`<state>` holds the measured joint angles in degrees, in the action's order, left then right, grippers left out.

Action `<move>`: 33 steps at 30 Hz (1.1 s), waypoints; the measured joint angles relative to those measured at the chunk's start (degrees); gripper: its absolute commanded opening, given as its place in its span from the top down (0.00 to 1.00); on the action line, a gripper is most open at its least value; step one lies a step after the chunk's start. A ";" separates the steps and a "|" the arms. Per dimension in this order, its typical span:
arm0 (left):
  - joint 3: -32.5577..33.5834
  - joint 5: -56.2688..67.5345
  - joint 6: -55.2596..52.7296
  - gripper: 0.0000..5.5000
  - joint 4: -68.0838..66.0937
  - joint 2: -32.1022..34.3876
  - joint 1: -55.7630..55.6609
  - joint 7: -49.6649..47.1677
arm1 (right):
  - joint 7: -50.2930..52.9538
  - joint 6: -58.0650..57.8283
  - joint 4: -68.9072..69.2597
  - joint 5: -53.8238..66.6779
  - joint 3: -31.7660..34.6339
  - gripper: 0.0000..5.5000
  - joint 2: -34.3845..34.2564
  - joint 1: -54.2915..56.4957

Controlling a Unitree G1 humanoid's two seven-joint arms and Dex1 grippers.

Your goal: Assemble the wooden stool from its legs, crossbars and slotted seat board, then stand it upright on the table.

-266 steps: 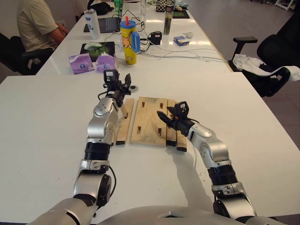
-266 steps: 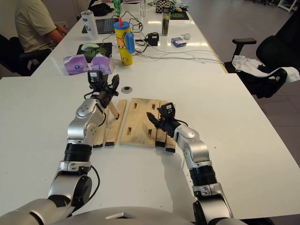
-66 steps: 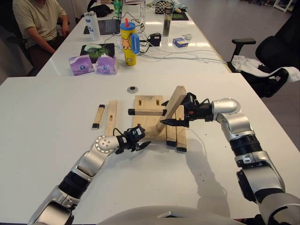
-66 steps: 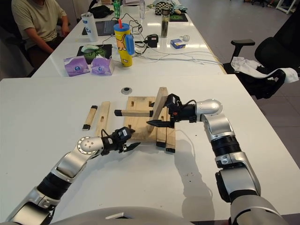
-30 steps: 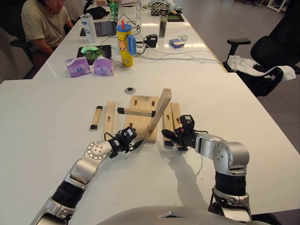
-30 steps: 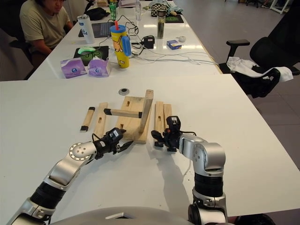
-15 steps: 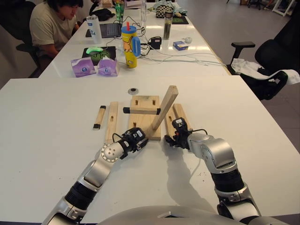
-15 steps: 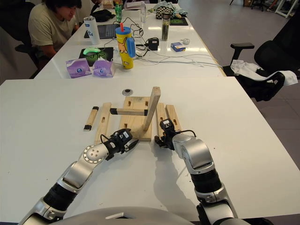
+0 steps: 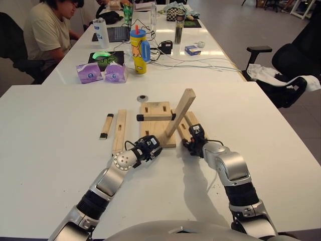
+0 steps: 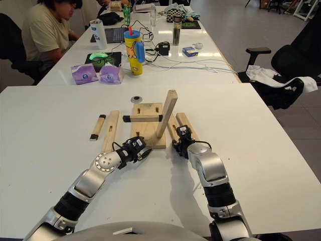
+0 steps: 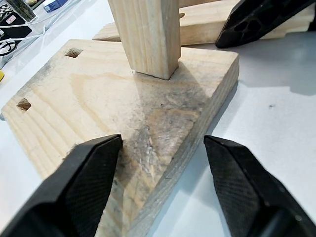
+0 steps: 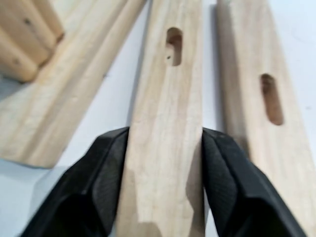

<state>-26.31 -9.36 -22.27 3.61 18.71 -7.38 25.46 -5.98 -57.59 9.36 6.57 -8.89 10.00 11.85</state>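
The slotted seat board (image 9: 153, 131) lies flat on the white table. One leg (image 9: 181, 111) stands tilted in a slot near the board's front right corner, with a crossbar (image 9: 154, 117) sticking out of it to the left. My left gripper (image 9: 153, 148) is open at the board's front corner (image 11: 163, 123), one finger (image 11: 84, 182) on each side. My right gripper (image 9: 193, 138) is shut on a slotted leg (image 12: 168, 118) lying flat just right of the board. A second leg (image 12: 261, 113) lies beside it.
A loose leg (image 9: 119, 129) and a short crossbar (image 9: 105, 125) lie left of the board. A small round cap (image 9: 143, 98) sits behind it. A yellow cup (image 9: 140, 50), tissue packs (image 9: 89, 73) and cables crowd the far table. An office chair (image 9: 288, 65) stands to the right.
My left gripper has come down and back to the board's front corner. My right gripper has come down onto the lying leg. The upright leg and crossbar have been put in place.
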 measured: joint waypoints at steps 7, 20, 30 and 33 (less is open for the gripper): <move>3.90 2.22 14.04 0.44 -2.83 -0.36 3.65 -1.88 | 1.20 9.52 1.83 4.92 11.32 0.62 -5.71 0.74; 18.27 41.46 -5.83 0.28 18.93 5.84 10.49 16.78 | -11.46 12.29 6.21 31.75 26.55 0.62 -2.15 20.35; 37.04 84.82 -23.75 0.09 22.69 11.46 5.64 16.14 | -21.11 -10.80 11.09 75.23 28.01 0.62 10.34 20.80; 41.07 92.89 -24.45 0.09 22.43 12.50 3.51 12.53 | -24.16 -14.59 12.75 77.99 25.54 0.62 16.04 16.18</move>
<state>14.77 83.53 -46.72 26.03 31.22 -3.87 38.00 -30.14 -72.18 22.12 84.57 16.66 26.04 28.03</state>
